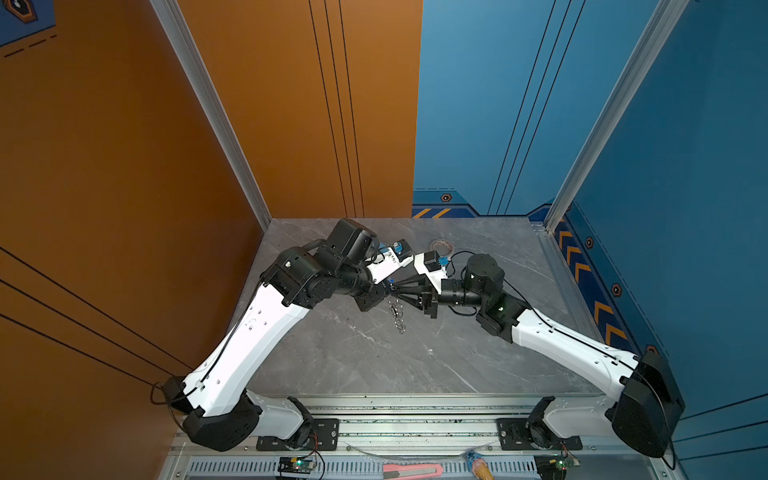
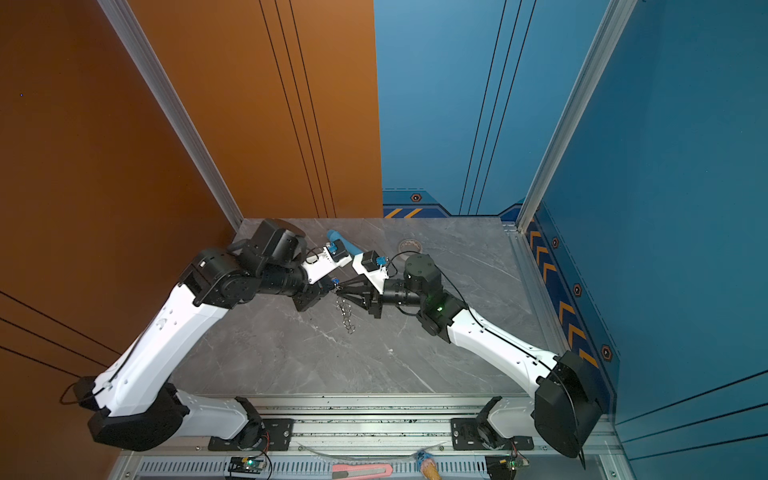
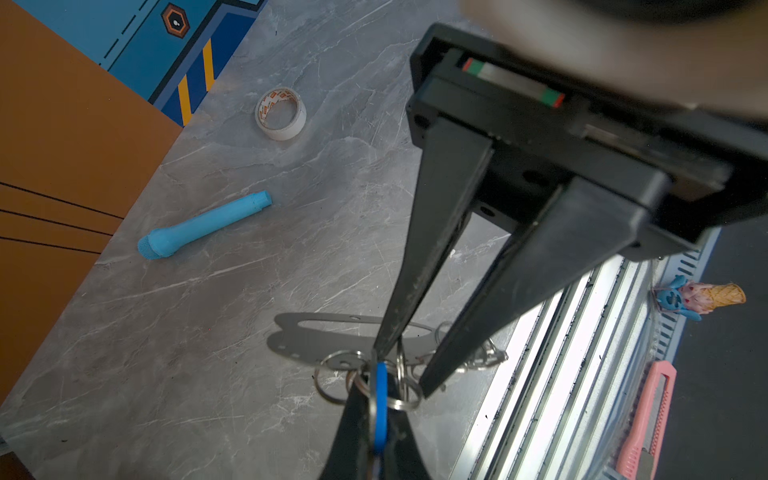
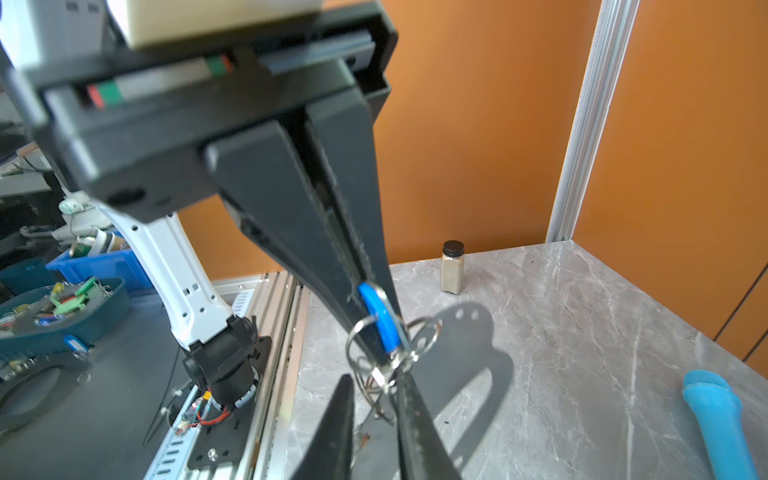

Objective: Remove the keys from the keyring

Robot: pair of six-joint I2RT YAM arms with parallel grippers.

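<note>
Grey marble table (image 1: 353, 361) bare between arms and front rail (image 1: 415, 409): my widest room there. Over table middle, left gripper (image 4: 384, 332) pressed together on blue tag of keys (image 3: 380, 403). Facing it tip to tip, right gripper (image 3: 405, 368), jaws narrowly apart, wire rings (image 3: 328, 386) in gap. Under tips, grey shadow of keys and rings on table; keys hang well clear of it. Toward back, blue tube (image 3: 203, 226) and tape roll (image 3: 280, 113), well apart from grippers; jar (image 4: 452, 268) at table edge by orange wall (image 4: 478, 124).
</note>
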